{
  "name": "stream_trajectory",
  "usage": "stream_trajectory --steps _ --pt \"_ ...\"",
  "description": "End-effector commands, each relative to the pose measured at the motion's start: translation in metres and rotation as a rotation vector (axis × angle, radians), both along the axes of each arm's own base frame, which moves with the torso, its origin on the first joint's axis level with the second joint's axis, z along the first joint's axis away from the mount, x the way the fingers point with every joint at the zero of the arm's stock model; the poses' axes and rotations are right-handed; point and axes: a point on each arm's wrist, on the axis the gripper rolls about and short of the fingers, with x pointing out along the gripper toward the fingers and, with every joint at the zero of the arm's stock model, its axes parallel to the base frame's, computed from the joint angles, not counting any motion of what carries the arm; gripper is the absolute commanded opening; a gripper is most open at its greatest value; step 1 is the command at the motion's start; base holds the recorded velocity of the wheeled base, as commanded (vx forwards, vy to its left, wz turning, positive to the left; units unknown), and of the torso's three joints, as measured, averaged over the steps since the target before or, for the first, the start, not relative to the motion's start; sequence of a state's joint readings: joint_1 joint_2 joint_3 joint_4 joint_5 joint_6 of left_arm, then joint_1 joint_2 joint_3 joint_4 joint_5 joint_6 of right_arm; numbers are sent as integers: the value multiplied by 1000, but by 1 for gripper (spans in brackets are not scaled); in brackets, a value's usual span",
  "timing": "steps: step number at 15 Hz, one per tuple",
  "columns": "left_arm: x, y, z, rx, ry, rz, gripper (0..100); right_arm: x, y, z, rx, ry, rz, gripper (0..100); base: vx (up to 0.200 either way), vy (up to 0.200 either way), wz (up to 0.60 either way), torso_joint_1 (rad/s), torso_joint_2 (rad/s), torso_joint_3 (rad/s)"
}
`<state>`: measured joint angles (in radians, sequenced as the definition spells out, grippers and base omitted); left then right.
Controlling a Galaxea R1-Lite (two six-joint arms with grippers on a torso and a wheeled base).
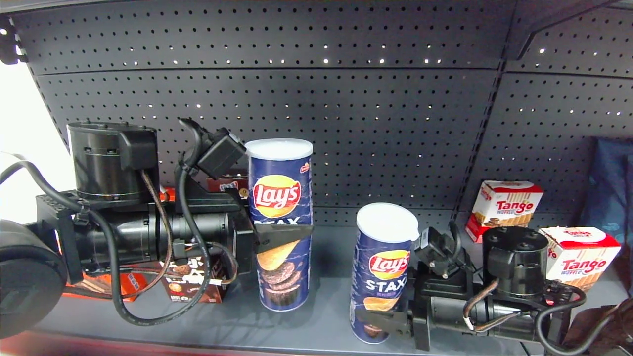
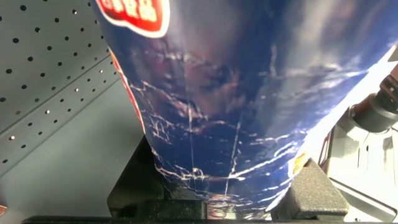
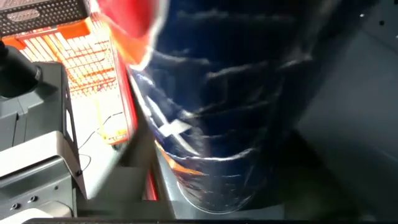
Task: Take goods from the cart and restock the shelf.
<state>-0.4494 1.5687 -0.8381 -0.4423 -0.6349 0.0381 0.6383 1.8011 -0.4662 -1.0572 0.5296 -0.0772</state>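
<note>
Two tall blue chips cans with white lids stand upright on the dark shelf [image 1: 326, 316]. My left gripper [image 1: 283, 233] is shut on the left can [image 1: 280, 198] around its middle; the can's base looks to rest on the shelf. In the left wrist view that can [image 2: 230, 93] sits between the two black fingers [image 2: 314, 193]. My right gripper [image 1: 380, 319] is opening around the lower part of the right can [image 1: 384, 257], which is near the shelf's front edge. The right wrist view shows this can [image 3: 230, 112] close up, blurred.
Two white and red wafer boxes [image 1: 509, 202] [image 1: 578, 254] stand at the right of the shelf, and a blue bag [image 1: 610, 183] sits behind them. A brown snack box [image 1: 193, 284] and an orange pack [image 1: 106, 287] lie under my left arm. An orange basket [image 3: 68, 43] sits below.
</note>
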Motion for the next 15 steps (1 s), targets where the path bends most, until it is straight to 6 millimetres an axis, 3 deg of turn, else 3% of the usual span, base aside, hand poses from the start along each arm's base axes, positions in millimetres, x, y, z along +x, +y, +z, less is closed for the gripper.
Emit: stream_trajectory --steps 1,11,15 --pt "0 0 0 0 0 0 0 1 -1 0 0 -1 -5 100 0 0 0 0 0 0" --pt "1 0 -1 1 1 0 0 -7 -25 8 8 -15 -61 100 0 0 0 0 0 0" --pt "4 7 -4 5 11 27 0 -27 -43 31 58 -84 -80 100 0 0 0 0 0 0"
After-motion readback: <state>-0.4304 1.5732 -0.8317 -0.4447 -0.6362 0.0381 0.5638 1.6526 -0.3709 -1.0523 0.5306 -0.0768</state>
